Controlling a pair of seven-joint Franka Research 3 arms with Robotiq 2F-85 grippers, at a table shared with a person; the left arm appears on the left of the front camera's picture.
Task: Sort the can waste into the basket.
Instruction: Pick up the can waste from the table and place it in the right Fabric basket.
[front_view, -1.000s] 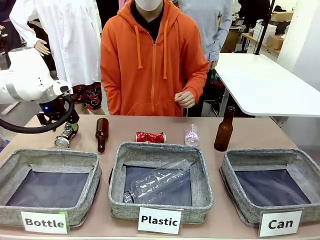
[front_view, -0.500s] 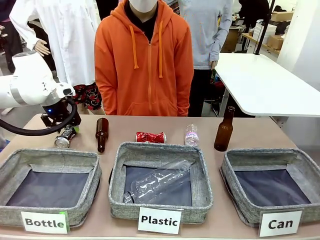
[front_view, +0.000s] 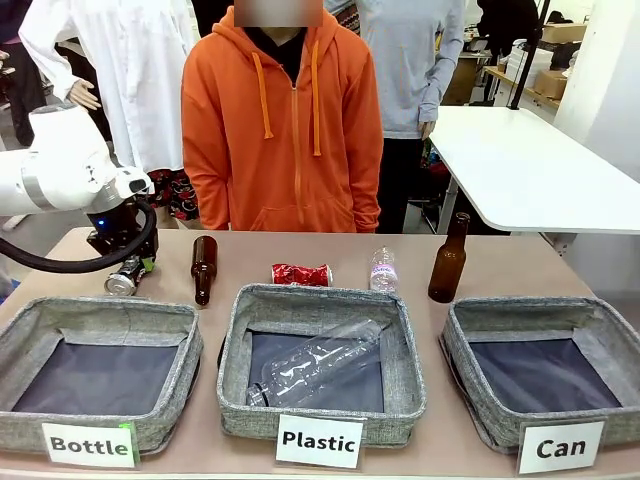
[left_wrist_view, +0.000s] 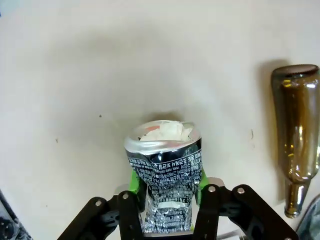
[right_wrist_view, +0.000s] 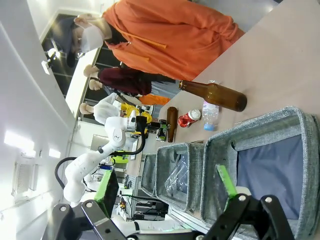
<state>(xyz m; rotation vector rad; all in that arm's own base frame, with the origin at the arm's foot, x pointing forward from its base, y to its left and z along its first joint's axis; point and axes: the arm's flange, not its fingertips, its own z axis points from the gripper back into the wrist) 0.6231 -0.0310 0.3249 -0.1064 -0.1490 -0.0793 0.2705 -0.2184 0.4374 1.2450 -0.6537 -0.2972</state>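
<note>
Basket (front_view: 520, 312) at near right is empty. Left gripper (left_wrist_view: 167, 183) pinches the black can (left_wrist_view: 165, 160), far left; red can (front_view: 301, 274) untouched; right gripper (right_wrist_view: 166, 189) spread.

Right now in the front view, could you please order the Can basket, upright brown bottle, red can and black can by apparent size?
1. Can basket
2. upright brown bottle
3. red can and black can: about alike; the black one is partly hidden, so unranked.
</note>
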